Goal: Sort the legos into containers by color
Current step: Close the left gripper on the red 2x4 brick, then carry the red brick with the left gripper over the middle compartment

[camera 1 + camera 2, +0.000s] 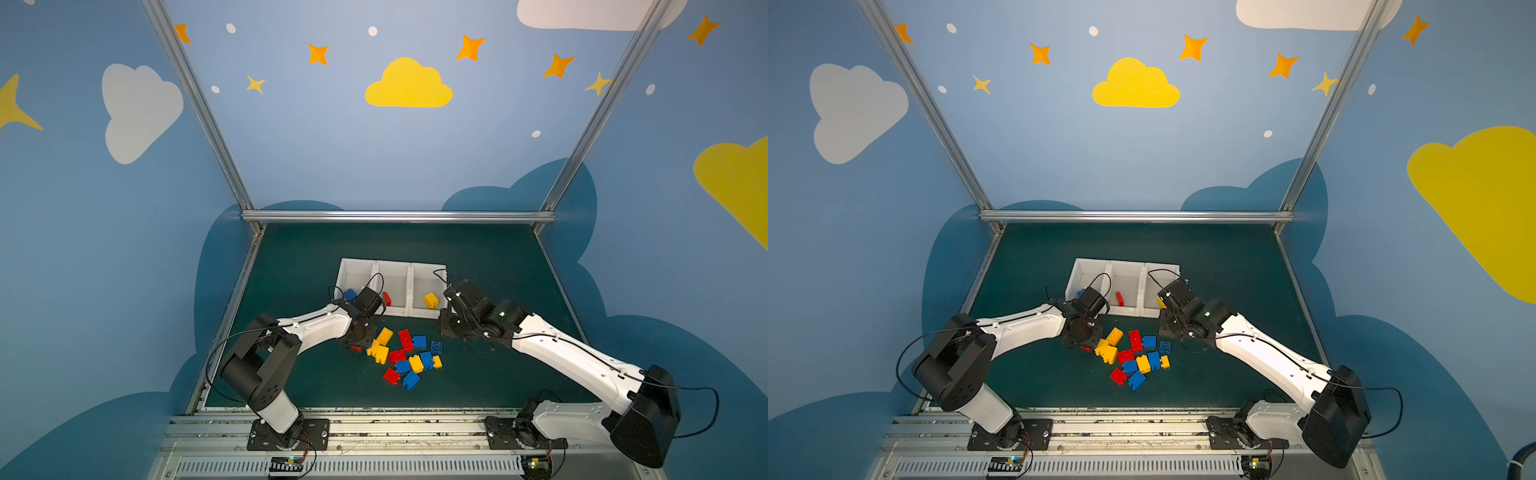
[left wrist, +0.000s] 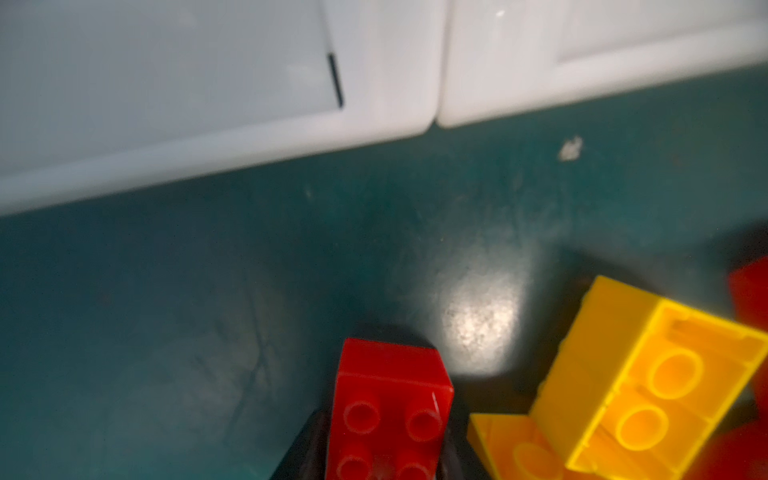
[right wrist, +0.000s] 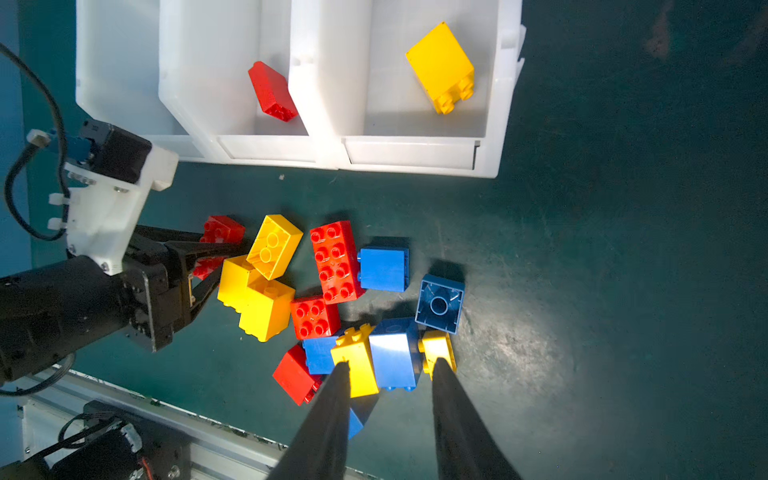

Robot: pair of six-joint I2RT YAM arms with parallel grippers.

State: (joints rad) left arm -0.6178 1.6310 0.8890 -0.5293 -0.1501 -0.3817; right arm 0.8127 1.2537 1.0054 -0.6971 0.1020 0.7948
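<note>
A red lego (image 2: 390, 374) sits between the jaws of my left gripper (image 2: 384, 453), which is shut on it low over the green mat, at the left edge of the loose pile; the same gripper (image 3: 216, 253) and red lego (image 3: 222, 230) show in the right wrist view. My right gripper (image 3: 390, 368) hangs open above the pile's near right side, nothing between its fingers. Several red, yellow and blue legos (image 1: 405, 357) lie piled before the containers (image 1: 392, 266). The left container holds a blue lego (image 1: 350, 294), the middle a red one (image 3: 272, 91), the right a yellow one (image 3: 442, 66).
The containers' front rim (image 2: 374, 120) lies just beyond the left gripper. Aluminium frame rails (image 1: 395, 216) border the mat at the back and sides. The arm bases stand on a rail (image 1: 374, 428) at the front.
</note>
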